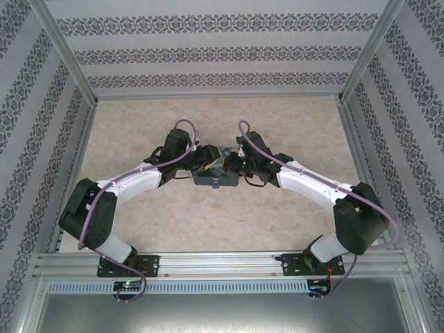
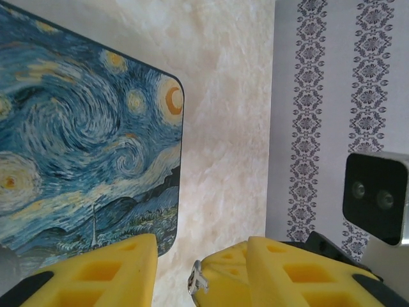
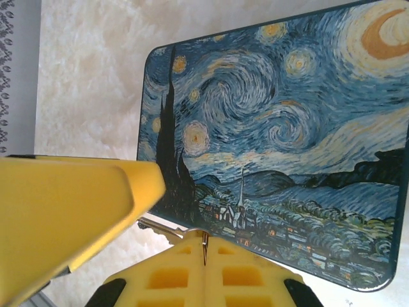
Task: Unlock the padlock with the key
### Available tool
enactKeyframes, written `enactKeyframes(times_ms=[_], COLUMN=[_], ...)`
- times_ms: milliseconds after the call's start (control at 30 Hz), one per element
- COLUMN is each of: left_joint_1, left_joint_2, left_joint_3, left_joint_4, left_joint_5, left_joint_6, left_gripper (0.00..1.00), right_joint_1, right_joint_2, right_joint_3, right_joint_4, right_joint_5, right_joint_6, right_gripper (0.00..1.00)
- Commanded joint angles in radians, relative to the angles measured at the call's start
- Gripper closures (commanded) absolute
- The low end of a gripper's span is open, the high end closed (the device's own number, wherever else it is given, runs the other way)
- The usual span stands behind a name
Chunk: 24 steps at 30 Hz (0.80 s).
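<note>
Grey-patterned wallpapered walls (image 1: 222, 55) enclose a cream marbled tabletop (image 1: 208, 222), framed by aluminium rails (image 1: 222, 262)

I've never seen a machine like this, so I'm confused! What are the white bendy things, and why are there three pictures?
Those are two robot arms bolted to a table. One picture looks down from above. In it the left gripper and right gripper meet over a tin painted with a starry night. The other two pictures come from little cameras on the wrists, so the yellow fingers look huge. In the left wrist picture a small silvery metal bit sits beside one finger, and I can't tell whether it is held. In the right wrist picture the fingers pinch a thin metal piece, perhaps the key.
</note>
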Motion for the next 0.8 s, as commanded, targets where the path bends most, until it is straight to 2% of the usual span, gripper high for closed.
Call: enactKeyframes(times_ms=[0,400,533,767], left_joint_1=[-0.019,-0.028,-0.027,-0.028], left_joint_2=[0.019,0.033,0.034,0.036], left_joint_3=[0.020,0.023,0.029,0.038], left_joint_4=[0.058,0.053,0.050,0.047], left_joint_5=[-0.002,-0.025,-0.033,-0.049], left_joint_6=[-0.001,0.005,0.007,0.010], left_gripper=[0.63,0.69,0.74,0.70], right_joint_1=[-0.009,-0.011,-0.011,-0.011], right_joint_2=[0.003,-0.005,-0.008,-0.010], right_joint_3=[0.016,-0.012,-0.021,-0.030], right_joint_4=[0.022,0.036,0.040,0.044], right_joint_5=[-0.015,-0.019,-0.021,-0.027], right_joint_6=[0.013,0.016,0.019,0.021], right_gripper=[1.00,1.00,1.00,1.00])
